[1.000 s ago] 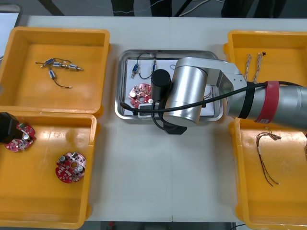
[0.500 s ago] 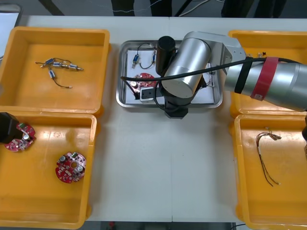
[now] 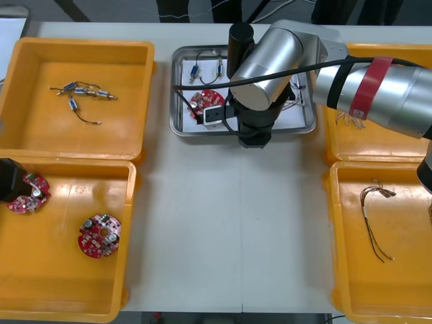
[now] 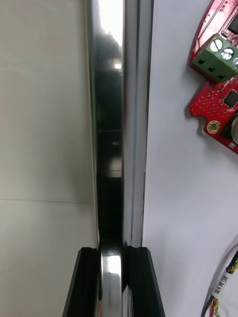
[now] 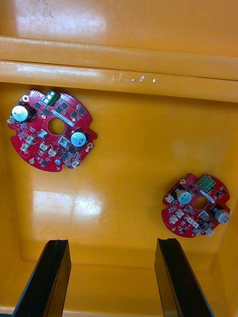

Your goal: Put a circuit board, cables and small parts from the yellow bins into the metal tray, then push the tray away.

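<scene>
Found the right gripper (image 4: 113, 282) clamped on the near rim of the metal tray (image 3: 174, 101), with both black fingers (image 4: 87, 287) parted only by that rim's width (a shiny strip running straight away from the fingertips). Located the tray's white floor on one side of the gripped rim and bare table (image 3: 229, 223) on the other. Recorded 1 round red circuit board (image 3: 200, 101) on the white floor, beyond the fingertips and clear of them, with a green terminal block at its edge. Noted a tagged cable (image 4: 221, 292) on the same floor, just beside the inner finger; cannot tell whether touching. Counted 2 small metal parts (image 3: 196, 71) in the tray's far portion, well apart from the right fingers. Placed the tray at the table's far middle, between the yellow bins (image 3: 81, 44).

Found the left gripper (image 5: 114, 277) hanging over the near bin on the left side, fingers wide apart and gripping nothing. Counted 2 spare boards (image 5: 52, 130) on that bin's floor: 1 well beyond the fingertips near the bin wall, 1 nearer, just ahead of one finger. Logged wired parts (image 3: 81, 91) in the far left bin and a thin cable (image 3: 369, 226) in the near right bin.
</scene>
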